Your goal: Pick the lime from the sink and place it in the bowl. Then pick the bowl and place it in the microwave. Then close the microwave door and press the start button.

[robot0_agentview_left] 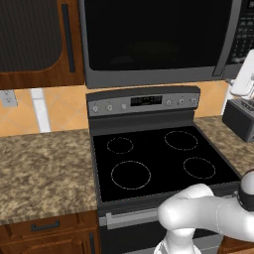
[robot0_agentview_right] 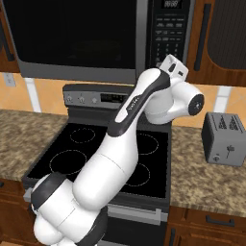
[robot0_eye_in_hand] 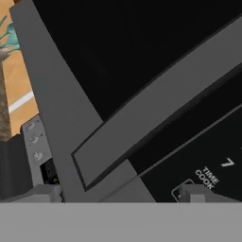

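Microwave (robot0_agentview_left: 158, 39): mounted above the stove; door (robot0_agentview_right: 72, 36) seen closed.
Claw (robot0_eye_in_hand: 123, 191): fingers spread apart, nothing held, close to the keypad (robot0_eye_in_hand: 208, 165).
Risk: a wrong key may be pressed if the approach is misaligned.

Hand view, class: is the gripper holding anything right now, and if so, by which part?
Nothing is held. The gripper is open, its fingertips standing wide apart with no object between them, facing the microwave door handle and keypad.
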Robot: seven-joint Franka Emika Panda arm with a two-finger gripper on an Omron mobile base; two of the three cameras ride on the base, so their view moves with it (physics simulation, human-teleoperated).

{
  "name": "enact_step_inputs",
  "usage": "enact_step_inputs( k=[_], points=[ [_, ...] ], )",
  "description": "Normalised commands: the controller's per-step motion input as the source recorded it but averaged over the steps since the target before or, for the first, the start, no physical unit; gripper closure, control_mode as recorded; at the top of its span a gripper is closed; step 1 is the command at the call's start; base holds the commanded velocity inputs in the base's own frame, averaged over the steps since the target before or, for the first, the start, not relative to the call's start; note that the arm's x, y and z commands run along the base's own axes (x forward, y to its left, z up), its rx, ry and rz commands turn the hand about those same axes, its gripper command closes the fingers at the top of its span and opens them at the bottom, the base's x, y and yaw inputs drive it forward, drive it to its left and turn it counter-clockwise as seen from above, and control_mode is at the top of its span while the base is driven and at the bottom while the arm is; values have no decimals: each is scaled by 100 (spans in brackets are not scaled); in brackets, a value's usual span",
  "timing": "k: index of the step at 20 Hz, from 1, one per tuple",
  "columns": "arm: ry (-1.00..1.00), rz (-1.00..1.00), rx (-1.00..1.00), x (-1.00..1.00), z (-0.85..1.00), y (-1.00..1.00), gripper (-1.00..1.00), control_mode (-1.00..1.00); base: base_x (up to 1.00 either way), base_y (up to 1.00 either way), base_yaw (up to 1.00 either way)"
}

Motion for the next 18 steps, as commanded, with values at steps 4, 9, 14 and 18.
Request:
enact_step_inputs(
  k=[4,9,14,18],
  points=[
    [0,0,0,36,-7,-7,-100,-100,0,0,0],
    [0,0,0,36,-11,-9,-100,-100,0,0,0],
    [0,1,0,16,-17,-2,-100,-100,0,0,0],
    [-1,0,0,-54,-15,31,-100,-100,0,0,0]
  ],
)
